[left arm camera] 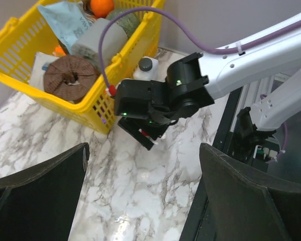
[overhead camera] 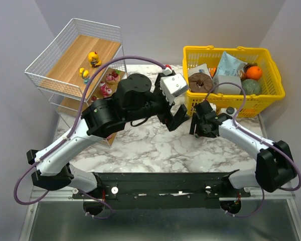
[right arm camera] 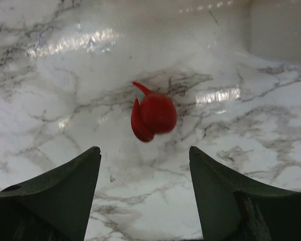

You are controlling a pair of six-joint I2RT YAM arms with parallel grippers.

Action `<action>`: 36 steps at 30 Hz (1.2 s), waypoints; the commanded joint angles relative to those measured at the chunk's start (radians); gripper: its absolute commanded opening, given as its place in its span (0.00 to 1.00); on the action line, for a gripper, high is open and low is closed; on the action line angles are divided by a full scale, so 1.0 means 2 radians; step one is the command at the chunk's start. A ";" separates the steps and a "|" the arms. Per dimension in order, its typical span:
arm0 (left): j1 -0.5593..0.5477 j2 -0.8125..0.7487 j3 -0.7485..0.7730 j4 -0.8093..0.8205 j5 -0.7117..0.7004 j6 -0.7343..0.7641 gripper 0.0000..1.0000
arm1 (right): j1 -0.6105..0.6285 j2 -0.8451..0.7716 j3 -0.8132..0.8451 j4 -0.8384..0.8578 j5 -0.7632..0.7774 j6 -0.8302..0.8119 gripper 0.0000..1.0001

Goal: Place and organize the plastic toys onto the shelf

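Observation:
A small red plastic toy (right arm camera: 153,116) lies on the marble table (right arm camera: 65,75), just ahead of my right gripper (right arm camera: 144,150), which is open with nothing between its fingers. From above, that gripper (overhead camera: 195,126) points down at the table in front of the basket and hides the red toy. My left gripper (overhead camera: 176,118) hangs wide open and empty over the middle of the table, close to the right one (left arm camera: 150,135). The shelf (overhead camera: 65,65) stands at the far left, with two yellow ducks (overhead camera: 94,58) (overhead camera: 84,74) and pink toys (overhead camera: 112,77) (overhead camera: 105,90) on its boards.
A yellow basket (overhead camera: 231,108) full of groceries stands at the back right, close behind the right gripper. The left arm's bulky elbow (overhead camera: 110,113) lies over the shelf's lower front. A small white bottle (left arm camera: 145,68) stands beside the basket.

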 commanded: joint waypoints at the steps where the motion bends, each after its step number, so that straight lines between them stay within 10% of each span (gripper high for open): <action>1: -0.017 -0.017 -0.043 0.048 -0.027 -0.034 0.99 | -0.004 0.047 -0.009 0.061 0.044 -0.016 0.75; 9: -0.020 -0.036 -0.080 0.046 -0.070 -0.046 0.99 | -0.005 0.080 -0.025 0.095 0.050 -0.021 0.62; 19: -0.020 -0.046 -0.105 0.045 -0.083 -0.056 0.99 | -0.003 0.040 -0.054 0.110 -0.028 -0.039 0.11; 27: -0.020 -0.052 -0.133 0.047 -0.089 -0.062 0.99 | 0.096 0.026 -0.016 0.109 -0.167 -0.165 0.08; 36: -0.020 -0.063 -0.159 0.043 -0.096 -0.073 0.99 | 0.181 0.145 0.087 0.055 -0.091 -0.237 0.08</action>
